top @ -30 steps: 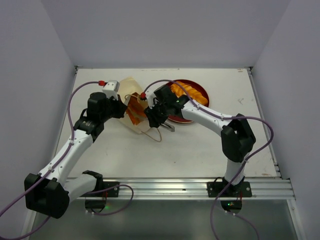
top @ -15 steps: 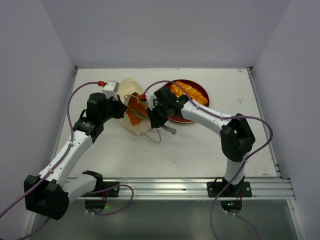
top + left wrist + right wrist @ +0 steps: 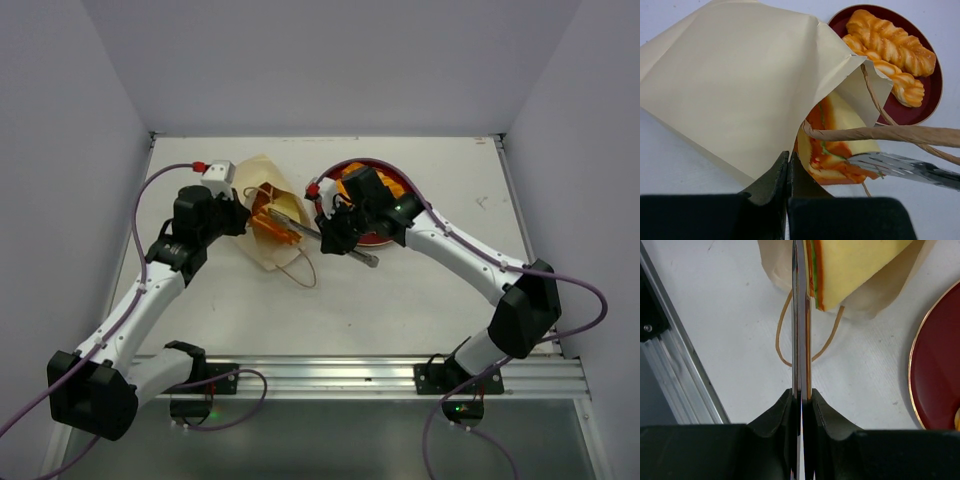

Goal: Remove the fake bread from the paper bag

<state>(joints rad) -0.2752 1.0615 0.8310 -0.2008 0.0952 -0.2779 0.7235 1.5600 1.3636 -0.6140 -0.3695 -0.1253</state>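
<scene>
Right pincer (image 3: 801, 392): clamped on metal tongs (image 3: 801, 315) that reach the bag mouth
Left pincer (image 3: 789, 165): closed, pinching the paper bag (image 3: 735, 85) lip
Sandwich slice (image 3: 855, 265): in the bag mouth, not yet out
Done: two twisted rolls (image 3: 892, 37) on red plate (image 3: 905, 112)
Left: the slice; deeper contents hidden

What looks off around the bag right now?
The bag lies on its side, creased, its edge pinched by the left gripper. The tongs in the right gripper look shut beside the sandwich slice poking from the bag's mouth, not around it, so they may have missed it.
</scene>
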